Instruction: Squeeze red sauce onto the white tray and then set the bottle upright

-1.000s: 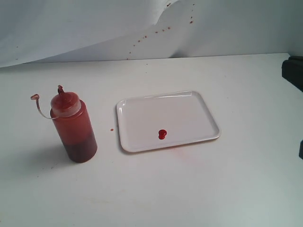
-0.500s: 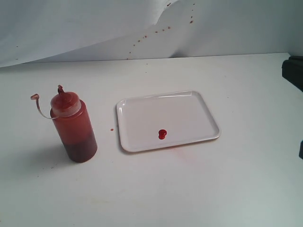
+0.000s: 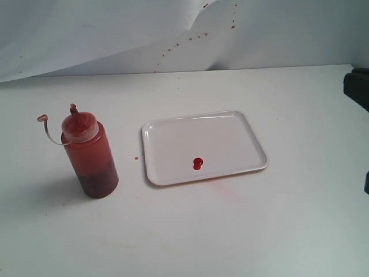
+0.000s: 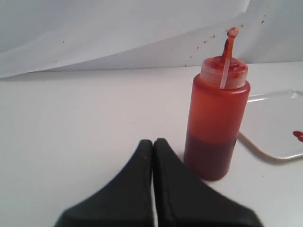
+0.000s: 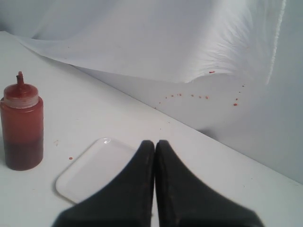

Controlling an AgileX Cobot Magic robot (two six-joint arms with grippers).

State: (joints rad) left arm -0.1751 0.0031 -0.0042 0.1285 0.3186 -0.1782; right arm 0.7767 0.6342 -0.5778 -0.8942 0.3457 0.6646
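Observation:
The bottle (image 3: pixel 90 154) stands upright on the white table, left of the white tray (image 3: pixel 230 135), its tethered cap hanging off to the left. A small blob of red sauce (image 3: pixel 198 164) lies on the tray near its front edge. In the left wrist view the bottle (image 4: pixel 215 120) rises just beyond my left gripper (image 4: pixel 152 143), which is shut and holds nothing; a tray corner (image 4: pixel 279 127) and the sauce (image 4: pixel 298 135) show at the edge. My right gripper (image 5: pixel 155 143) is shut and empty, with the tray (image 5: pixel 90 170) and the bottle (image 5: pixel 21 127) beyond it.
A white cloth backdrop (image 3: pixel 115 34) with small red specks hangs behind the table. A faint pinkish smear (image 3: pixel 222 187) marks the table in front of the tray. Dark arm parts (image 3: pixel 358 86) show at the right edge.

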